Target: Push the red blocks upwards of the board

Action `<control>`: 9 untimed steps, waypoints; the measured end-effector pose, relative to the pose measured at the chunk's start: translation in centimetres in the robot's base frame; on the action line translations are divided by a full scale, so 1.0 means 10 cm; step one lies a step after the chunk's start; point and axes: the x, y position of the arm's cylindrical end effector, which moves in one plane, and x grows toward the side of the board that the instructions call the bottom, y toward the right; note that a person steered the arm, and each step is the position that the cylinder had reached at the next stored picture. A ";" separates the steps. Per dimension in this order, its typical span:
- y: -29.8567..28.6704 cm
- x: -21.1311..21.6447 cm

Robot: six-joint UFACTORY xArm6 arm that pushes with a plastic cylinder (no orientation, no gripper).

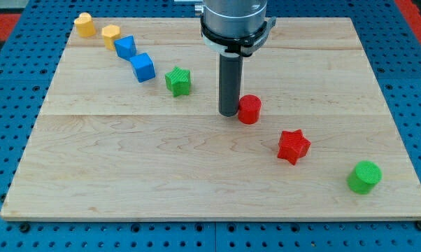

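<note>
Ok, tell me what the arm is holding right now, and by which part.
Nothing is held: the rod cannot grip. My tip stands at the left side of the red cylinder, apparently touching it. The red star lies apart.

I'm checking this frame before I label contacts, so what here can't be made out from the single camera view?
- Whether my tip touches the red cylinder: they sit side by side with no visible gap, and one view cannot settle it.
- The arm above the rod's collar: cut off by the view's top edge.
- The board's underside and the far sides of the red star and the other blocks: hidden from this camera.
</note>
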 end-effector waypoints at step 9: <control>1.38 0.93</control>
